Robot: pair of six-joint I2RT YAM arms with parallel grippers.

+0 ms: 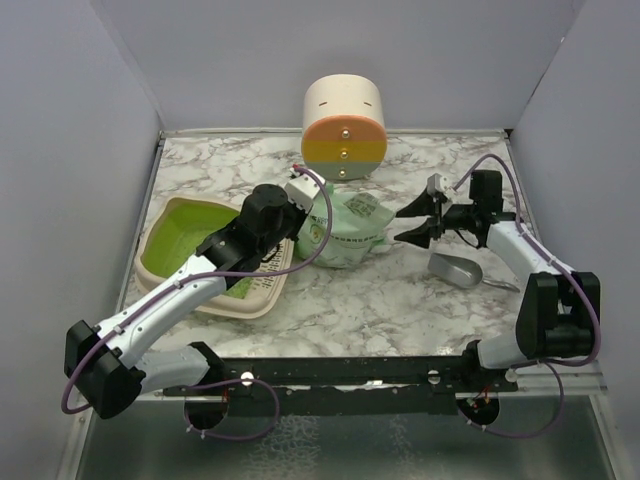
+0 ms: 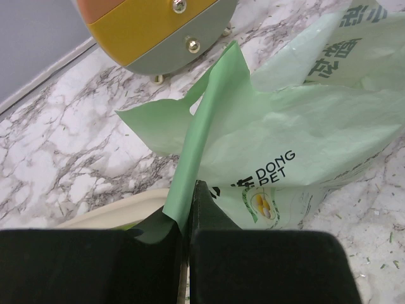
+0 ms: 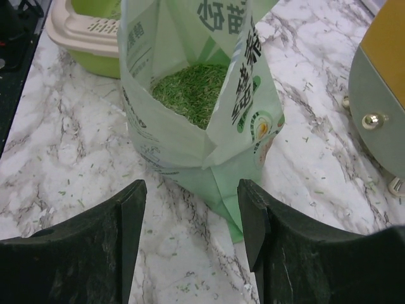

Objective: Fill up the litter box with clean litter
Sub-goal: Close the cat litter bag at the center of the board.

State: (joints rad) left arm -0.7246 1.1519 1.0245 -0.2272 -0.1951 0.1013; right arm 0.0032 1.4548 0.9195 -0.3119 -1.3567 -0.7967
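The mint-green litter bag (image 1: 345,233) with dark print stands at the table's middle, its mouth open. Green litter granules (image 3: 190,90) show inside it in the right wrist view. My left gripper (image 1: 297,193) is shut on the bag's top edge (image 2: 202,139), which runs up from between the fingers (image 2: 185,212). The cream litter box (image 1: 205,255) with lime-green inside lies to the left of the bag; its slotted panel (image 3: 95,26) shows in the right wrist view. My right gripper (image 1: 412,223) is open and empty, just right of the bag (image 3: 202,95), its fingertips apart from it.
A cream cylinder with orange, yellow and teal face (image 1: 343,127) stands behind the bag. A grey metal scoop (image 1: 460,269) lies on the marble table (image 1: 380,300) under the right arm. Small litter bits are scattered on the table around the bag.
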